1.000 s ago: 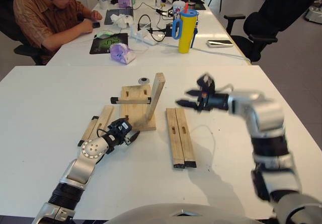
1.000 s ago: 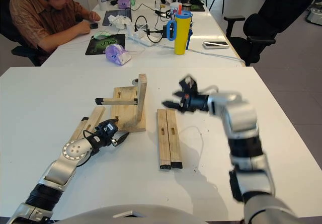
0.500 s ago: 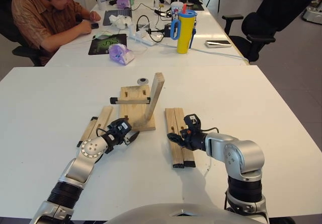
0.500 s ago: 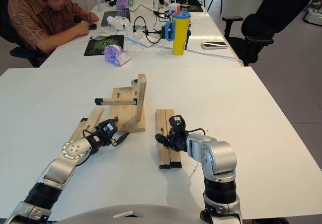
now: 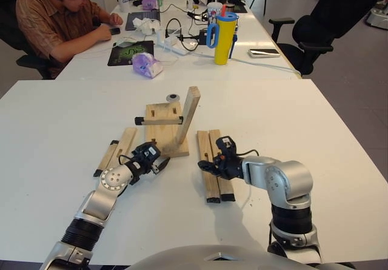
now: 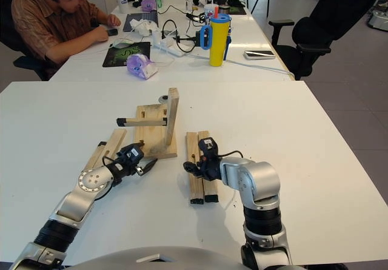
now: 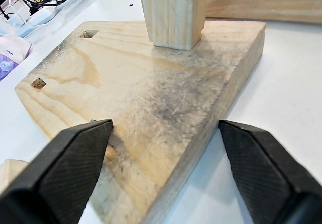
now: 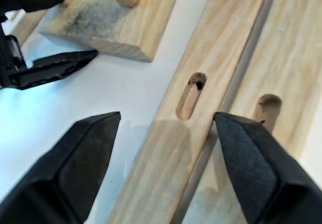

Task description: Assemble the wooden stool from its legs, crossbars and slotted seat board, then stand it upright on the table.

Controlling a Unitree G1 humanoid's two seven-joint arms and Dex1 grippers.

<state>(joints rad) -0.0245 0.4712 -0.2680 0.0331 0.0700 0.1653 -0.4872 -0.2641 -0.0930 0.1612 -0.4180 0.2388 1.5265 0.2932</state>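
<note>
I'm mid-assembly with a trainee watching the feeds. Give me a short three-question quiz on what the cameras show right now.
1. True or false: the left claw and the right claw are both open.
2. The left claw sits at a corner of: A) the seat board, B) a loose crossbar, C) the yellow tumbler.
3. Fill in: the right claw hovers over ___ slotted legs lying side by side.
Key: 1 true; 2 A; 3 two.

Left tool and right tool both hang low, fingers spread apart.
</note>
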